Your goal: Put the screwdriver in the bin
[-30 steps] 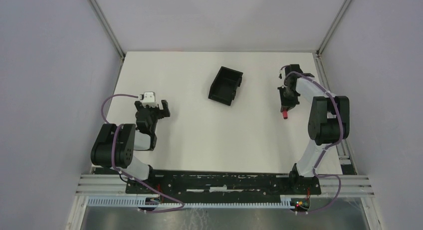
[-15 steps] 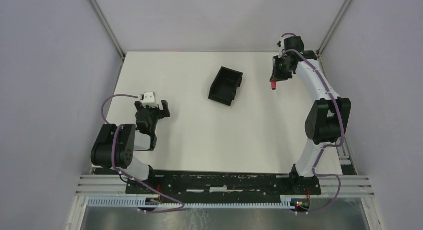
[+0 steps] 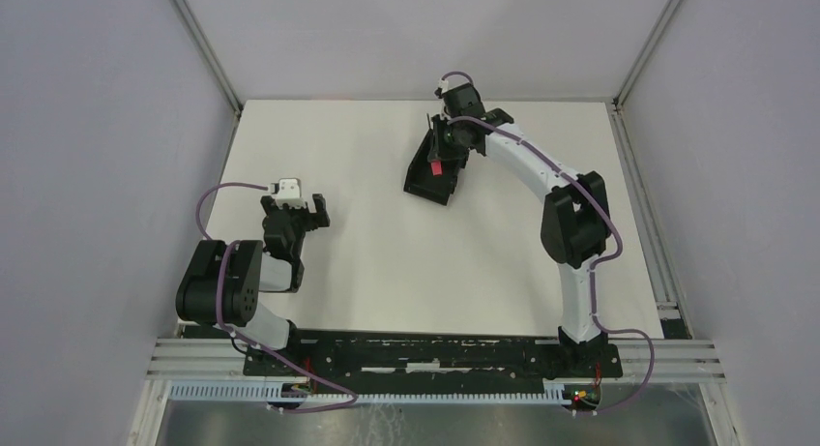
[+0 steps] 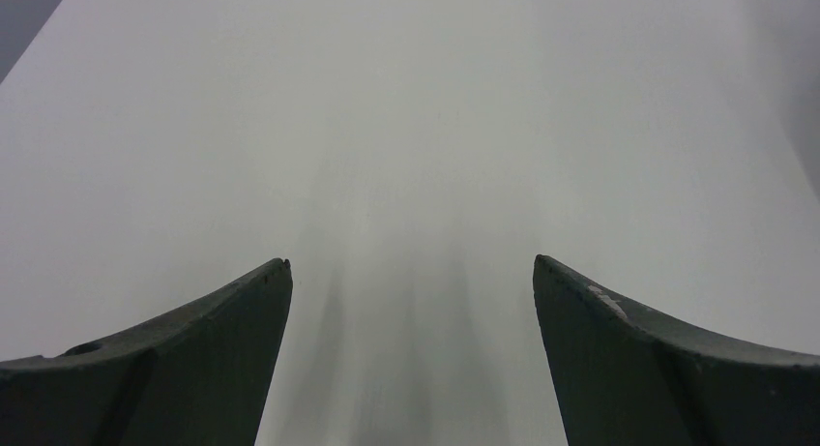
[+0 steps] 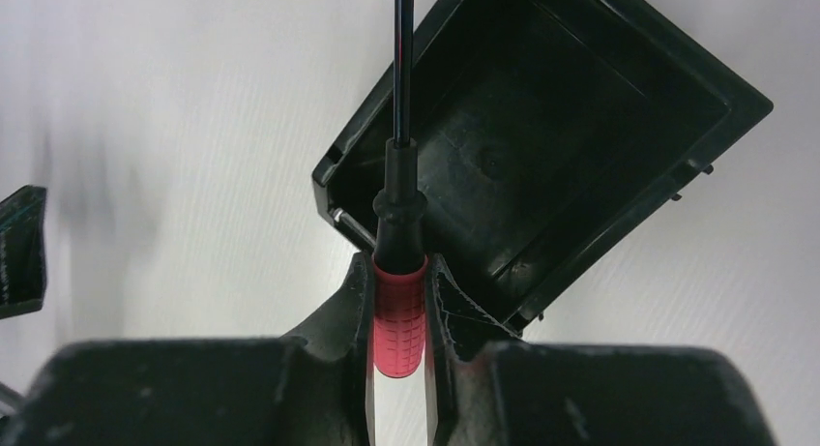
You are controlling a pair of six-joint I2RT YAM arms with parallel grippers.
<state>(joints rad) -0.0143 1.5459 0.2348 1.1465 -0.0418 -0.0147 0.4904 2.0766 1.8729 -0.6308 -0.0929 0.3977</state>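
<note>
From above, the screwdriver [image 3: 436,165] was seen held over the bin [image 3: 425,187]. In the left wrist view, the left fingers [image 4: 222,320] were shown released, wide apart. In the right wrist view, the right fingers [image 5: 350,306] were shown clenched on its red handle

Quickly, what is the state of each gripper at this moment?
Left gripper: open, holding nothing.
Right gripper: closed on the red handle of the screwdriver, over the bin.

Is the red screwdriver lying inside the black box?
No, the screwdriver sits gripped by its red handle in the right pincer, and the bin looks empty.
</note>
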